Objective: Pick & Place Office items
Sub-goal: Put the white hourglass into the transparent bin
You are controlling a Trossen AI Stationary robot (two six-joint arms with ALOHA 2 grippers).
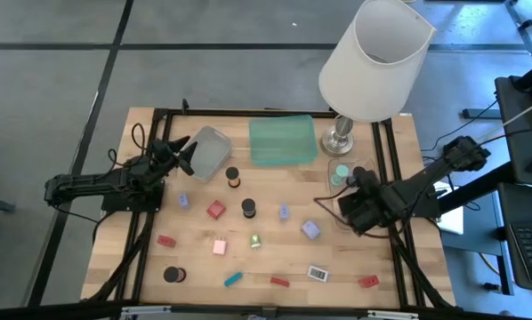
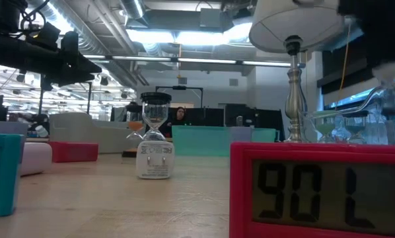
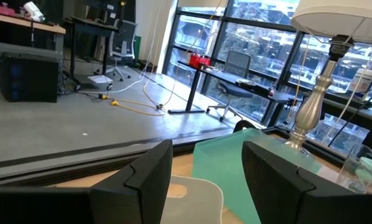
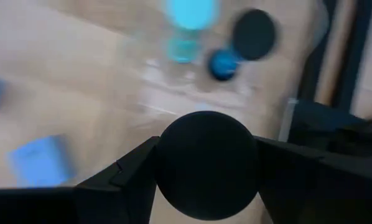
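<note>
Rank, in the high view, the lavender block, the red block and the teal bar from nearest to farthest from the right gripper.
From the right gripper, over the table's right side:
1. Lavender block, just toward the front, right of centre.
2. Red block, mid-table, left of centre.
3. Teal bar, by the front edge, left of centre.

Grey floor (image 1: 204, 80) with dark seams around the wooden worktop (image 1: 275, 267). Big windows (image 3: 267, 37), desks and an office chair (image 3: 120, 40) beyond; ceiling strip lights (image 2: 184, 36) over an open office.
</note>
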